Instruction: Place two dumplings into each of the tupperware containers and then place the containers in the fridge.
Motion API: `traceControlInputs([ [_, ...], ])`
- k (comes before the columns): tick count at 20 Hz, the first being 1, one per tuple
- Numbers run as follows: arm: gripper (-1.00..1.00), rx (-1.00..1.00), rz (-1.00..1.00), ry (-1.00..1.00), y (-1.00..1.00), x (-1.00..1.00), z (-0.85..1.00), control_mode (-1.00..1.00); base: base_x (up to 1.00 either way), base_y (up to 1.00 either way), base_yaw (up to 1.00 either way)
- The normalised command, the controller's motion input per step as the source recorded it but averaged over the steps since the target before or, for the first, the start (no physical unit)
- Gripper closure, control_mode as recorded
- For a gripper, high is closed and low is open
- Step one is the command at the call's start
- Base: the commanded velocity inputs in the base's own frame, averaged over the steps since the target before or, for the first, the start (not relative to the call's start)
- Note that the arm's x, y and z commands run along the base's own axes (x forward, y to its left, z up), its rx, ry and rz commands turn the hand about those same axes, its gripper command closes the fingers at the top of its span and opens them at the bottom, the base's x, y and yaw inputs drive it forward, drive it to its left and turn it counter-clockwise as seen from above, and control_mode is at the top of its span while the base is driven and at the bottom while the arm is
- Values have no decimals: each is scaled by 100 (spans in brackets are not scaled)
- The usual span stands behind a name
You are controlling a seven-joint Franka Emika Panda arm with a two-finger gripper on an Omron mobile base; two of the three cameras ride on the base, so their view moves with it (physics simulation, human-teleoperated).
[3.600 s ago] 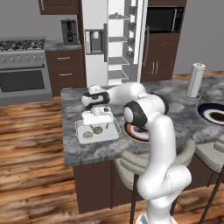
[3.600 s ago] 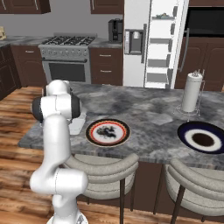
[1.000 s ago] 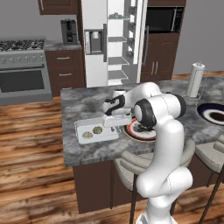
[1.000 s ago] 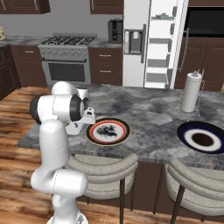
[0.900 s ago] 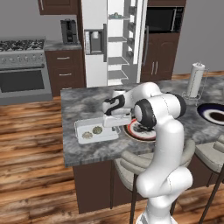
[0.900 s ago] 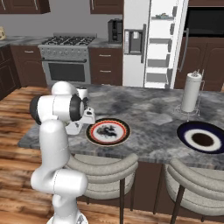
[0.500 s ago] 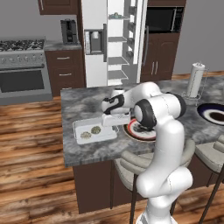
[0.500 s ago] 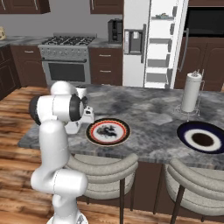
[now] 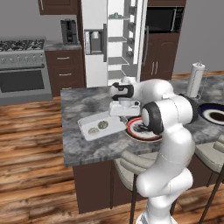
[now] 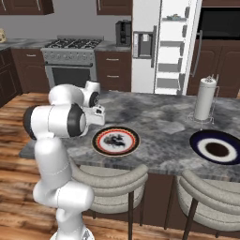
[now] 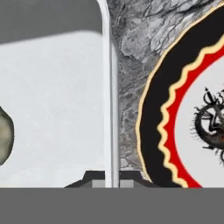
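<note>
The larger white tupperware container (image 9: pixel 101 127) lies on the grey stone island with two dumplings (image 9: pixel 92 130) (image 9: pixel 103 125) inside. My gripper (image 9: pixel 124 114) sits at its right rim, shut on the thin wall. In the hand view that wall (image 11: pixel 110 87) runs straight up from between my fingertips (image 11: pixel 94 177), and one dumpling (image 11: pixel 4 135) shows at the left edge. My gripper (image 11: pixel 111 178) straddles the rim. The fridge (image 9: pixel 111 39) stands behind the island with its door open and white shelves showing. The small teal tub is in the fridge.
A red-and-black round plate (image 9: pixel 139 130) (image 10: pixel 115 140) lies right beside the container, touching distance from my hand. A dark blue plate (image 10: pixel 216 147) and a paper towel roll (image 10: pixel 205 99) stand to the right. Two stools (image 10: pixel 112 180) line the island's near edge.
Since 3.6 s ago my hand has crossed from above the container's middle to its right rim. Over the last second the hand and container have shifted to the right together.
</note>
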Motion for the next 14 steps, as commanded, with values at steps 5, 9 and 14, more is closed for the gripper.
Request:
traceControlInputs([
  [5, 100, 6, -10, 6, -32, -49, 71, -100, 0, 0, 0],
  [9, 100, 3, -27, 5, -28, -56, 49, -100, 0, 0, 0],
  [14, 100, 0, -47, 5, -6, -53, 37, -100, 0, 0, 0],
])
